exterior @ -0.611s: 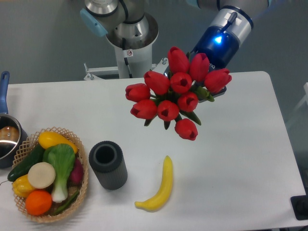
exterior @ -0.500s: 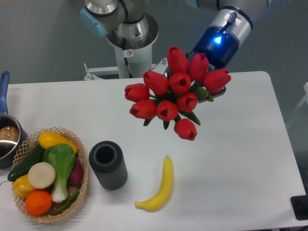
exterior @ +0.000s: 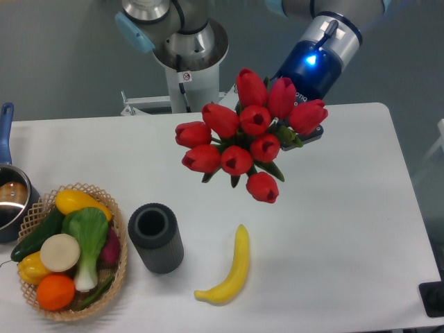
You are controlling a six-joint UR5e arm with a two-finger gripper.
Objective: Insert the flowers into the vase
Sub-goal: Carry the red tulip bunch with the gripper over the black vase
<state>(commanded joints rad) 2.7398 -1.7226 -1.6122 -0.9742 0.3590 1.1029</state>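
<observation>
Item 1. Bunch of red closed tulip heads with dark green leaves (exterior: 246,142): held in the air above the white table (exterior: 333,229), heads fanned toward the camera, stems running back and up toward the arm. Against the pictures of a moment ago the whole bunch has shifted a little to the left in the frame; the lowest head now sits slightly closer to the banana than it did. No bloom touches the table.

Item 2. Pincer (exterior: 295,128): hidden behind the blooms at the end of the blue-lit wrist; its fingers are not visible. Since the bunch hangs free of any support, it is judged to be clenched on the stems, though the grip itself cannot be seen.

Item 3. Short dark grey ribbed cylindrical vase with thick round rim (exterior: 156,237): upright on the table, mouth open and empty, just beside the basket. Unmoved. It lies well apart from the bunch, lower and to the left in the frame.

Item 4. Woven basket of mixed vegetables and fruit (exterior: 119,270): left edge of the table, unmoved.

Item 5. Yellow banana (exterior: 232,267): lying flat to the right of the vase, unmoved.

Item 6. Metal pot with blue handle (exterior: 8,198): far left, partly cut off.

Assessment: the small leftward drift reads as the carry toward the vase under way. Insertion not yet begun; the bunch must travel further left and forward, then be brought stems-down over the mouth.
</observation>
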